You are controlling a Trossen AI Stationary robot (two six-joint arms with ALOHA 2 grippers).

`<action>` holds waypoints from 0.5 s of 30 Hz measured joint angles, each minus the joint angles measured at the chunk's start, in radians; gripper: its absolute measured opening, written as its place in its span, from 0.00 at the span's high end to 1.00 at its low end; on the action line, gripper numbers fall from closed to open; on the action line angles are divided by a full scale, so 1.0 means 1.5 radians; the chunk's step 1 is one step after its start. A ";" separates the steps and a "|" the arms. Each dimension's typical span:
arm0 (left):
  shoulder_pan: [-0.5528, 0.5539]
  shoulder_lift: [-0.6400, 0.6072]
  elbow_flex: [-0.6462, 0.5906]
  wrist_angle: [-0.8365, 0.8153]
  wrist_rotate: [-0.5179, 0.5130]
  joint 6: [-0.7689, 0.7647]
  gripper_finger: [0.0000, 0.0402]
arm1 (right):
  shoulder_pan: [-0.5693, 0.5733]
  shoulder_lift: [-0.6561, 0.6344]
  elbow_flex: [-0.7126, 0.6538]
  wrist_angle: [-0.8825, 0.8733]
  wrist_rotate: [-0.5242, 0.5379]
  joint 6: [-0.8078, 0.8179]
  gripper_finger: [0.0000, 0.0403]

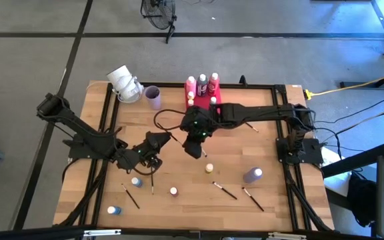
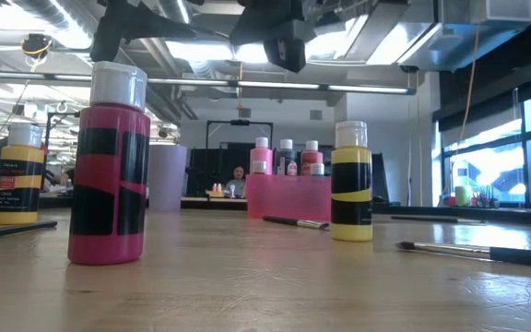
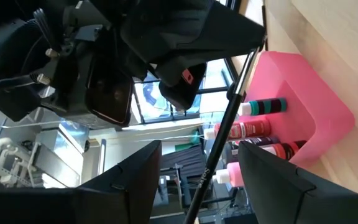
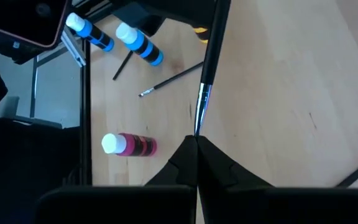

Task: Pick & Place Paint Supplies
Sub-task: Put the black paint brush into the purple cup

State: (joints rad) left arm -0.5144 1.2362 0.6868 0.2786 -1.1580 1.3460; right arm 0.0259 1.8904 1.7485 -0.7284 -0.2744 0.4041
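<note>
A thin dark paintbrush hangs in the air between my two grippers over the middle of the table. My right gripper is shut on its metal-banded end. The handle runs on toward my left gripper, which is open. Its fingers stand on either side of the handle without touching it. Paint bottles and more brushes lie scattered on the near half of the table. My right gripper pinches the paintbrush at its metal-banded end with only the tips of its two shut fingers. The fingers slant down from the table's right side. The brush runs off sideways at a steep angle to the fingers, lifted clear of the table.
A pink tray with several bottles standing in it sits at the table's far edge. A lilac cup and a white object are to its left. In the low view a pink bottle and a yellow bottle stand close to the camera.
</note>
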 joint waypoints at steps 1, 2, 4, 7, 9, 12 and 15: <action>0.000 0.000 0.000 0.000 0.000 0.000 0.48 | 0.002 0.000 0.000 0.001 0.000 0.000 1.00; 0.000 0.000 0.000 0.000 0.000 0.000 0.48 | 0.005 0.000 0.000 0.005 0.000 0.003 1.00; 0.000 0.000 0.000 0.000 0.000 0.000 0.48 | 0.011 0.000 0.000 0.011 0.000 0.003 1.00; 0.000 0.000 0.000 -0.001 0.000 0.000 0.48 | 0.020 0.000 0.000 0.017 0.000 0.004 1.00; 0.000 0.000 0.000 -0.001 0.000 0.000 0.48 | 0.025 0.000 0.000 0.026 0.000 0.005 1.00; 0.000 0.000 0.000 -0.005 0.000 0.000 0.48 | 0.033 0.000 0.000 0.035 0.000 0.010 1.00; 0.000 0.000 0.000 -0.014 0.001 0.000 0.48 | 0.037 0.000 0.000 0.035 0.000 0.010 1.00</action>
State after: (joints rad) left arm -0.5144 1.2362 0.6868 0.2580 -1.1572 1.3457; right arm 0.0807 1.8904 1.7485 -0.6758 -0.2741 0.4191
